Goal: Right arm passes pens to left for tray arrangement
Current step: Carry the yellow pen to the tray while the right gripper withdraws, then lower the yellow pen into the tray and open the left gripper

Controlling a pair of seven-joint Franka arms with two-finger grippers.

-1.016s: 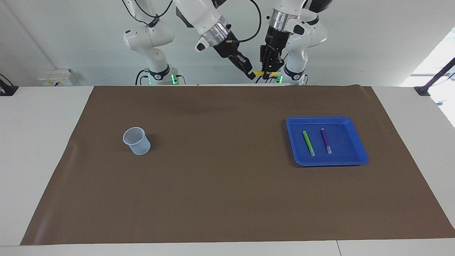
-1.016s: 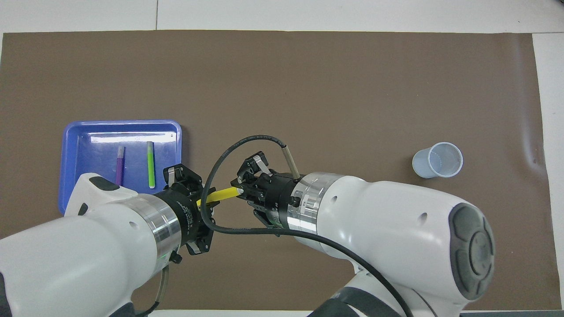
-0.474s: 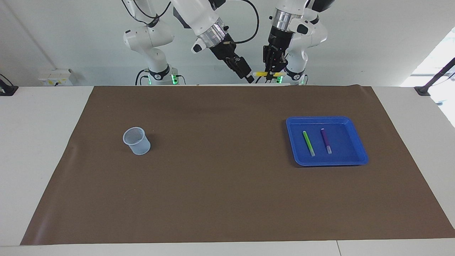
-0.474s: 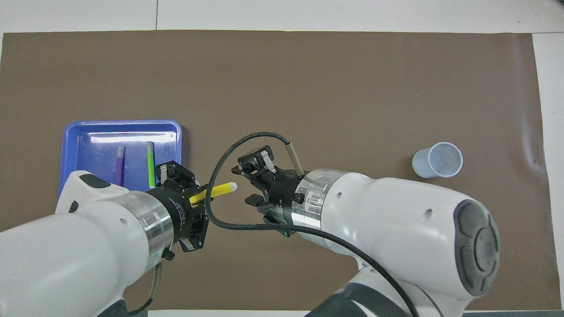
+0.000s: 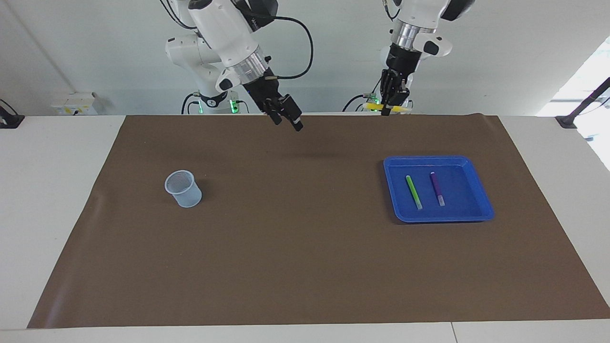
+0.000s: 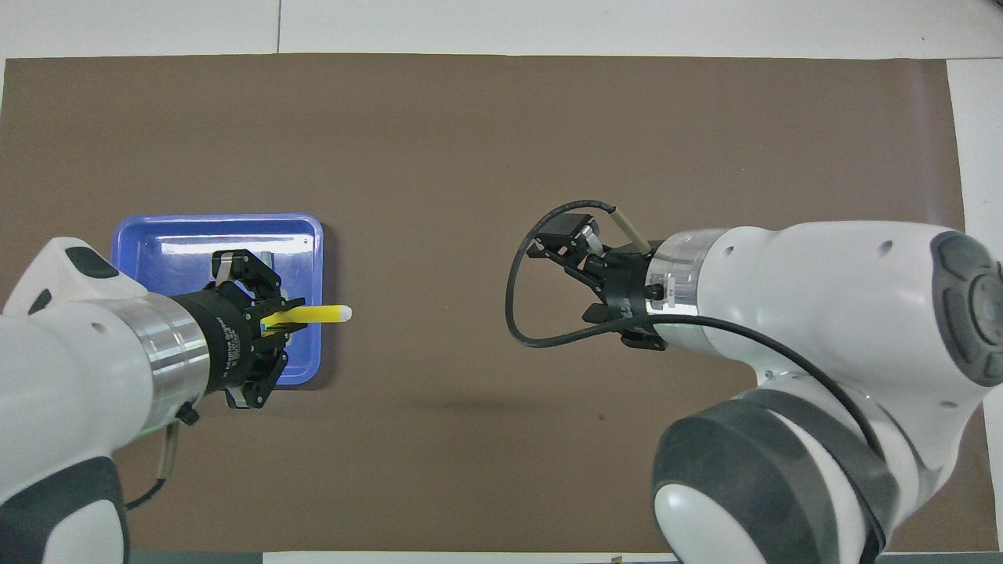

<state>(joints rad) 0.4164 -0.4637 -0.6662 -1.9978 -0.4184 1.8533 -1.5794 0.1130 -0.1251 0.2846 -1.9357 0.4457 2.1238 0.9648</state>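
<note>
The facing view shows height: the left gripper point(image 5: 391, 105) hangs well above the counter's robot-side edge, its fingers clamped on the yellow pen point(image 5: 399, 108), which lies level and crosswise in the grip. The overhead view hides that gap. There the left gripper point(image 6: 270, 309) and the yellow pen point(image 6: 313, 314) overlap the blue tray point(image 6: 141, 235), with the pen's pale cap poking out past the tray's rim toward the middle of the counter.

The facing view alone shows the tray's contents plainly. The green pen point(image 5: 413, 192) and the purple pen point(image 5: 437, 188) lie side by side in the blue tray point(image 5: 476, 214), apart from each other, pale caps at the ends farther from the robots. From overhead the left wrist covers most of both pens.

The right gripper point(image 5: 286, 116) hangs over the brown mat point(image 5: 305, 267) near its robot-side edge, fingers apart and empty. From overhead the right gripper point(image 6: 568, 270) sits over the mat's middle, its spread fingers easier to read, and a black cable loops off its wrist.

A translucent pale cup point(image 5: 183, 188) stands upright on the mat toward the right arm's end; it is not in the overhead view, where the right arm takes up that side.

The mat covers most of the white counter point(image 5: 52, 190). At the robots' end rises a plain pale wall, with a socket box point(image 5: 76, 104) at counter level.
</note>
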